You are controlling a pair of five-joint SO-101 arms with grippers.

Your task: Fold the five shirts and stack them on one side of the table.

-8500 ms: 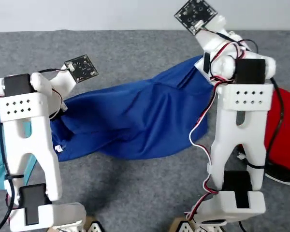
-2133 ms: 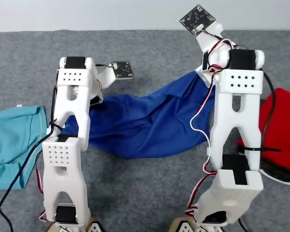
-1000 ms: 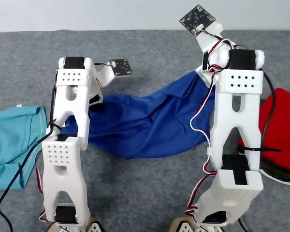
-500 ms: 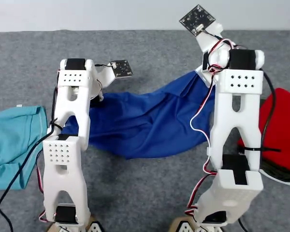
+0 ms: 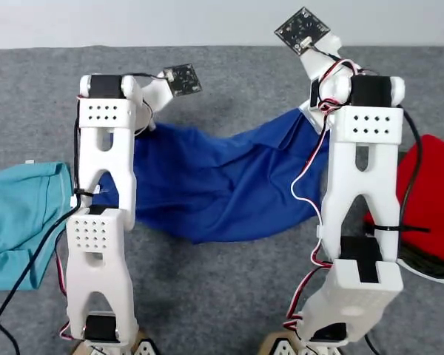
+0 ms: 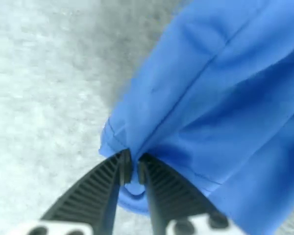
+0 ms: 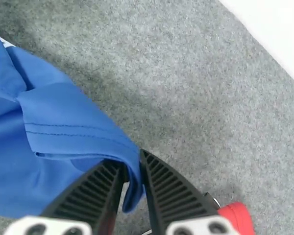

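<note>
A blue shirt [image 5: 222, 185] hangs stretched between the two arms over the grey table, sagging in the middle. My left gripper [image 6: 131, 169] is shut on a hemmed edge of the blue shirt [image 6: 220, 98] and holds it off the table. My right gripper [image 7: 132, 171] is shut on another corner of the blue shirt [image 7: 44, 161], close to the table's far edge. A teal shirt [image 5: 18, 214] lies rumpled at the left edge. A red shirt [image 5: 436, 200] lies at the right edge, partly behind the right arm.
Grey felt [image 5: 222, 296] covers the table. A white wall [image 5: 133, 22] borders the far side. The arm bases stand at the near edge, left [image 5: 100, 325] and right [image 5: 348, 318].
The left arm has lowered and carried its end of the blue shirt toward the far side, so the cloth near it now sits lower. The right arm has moved down.
</note>
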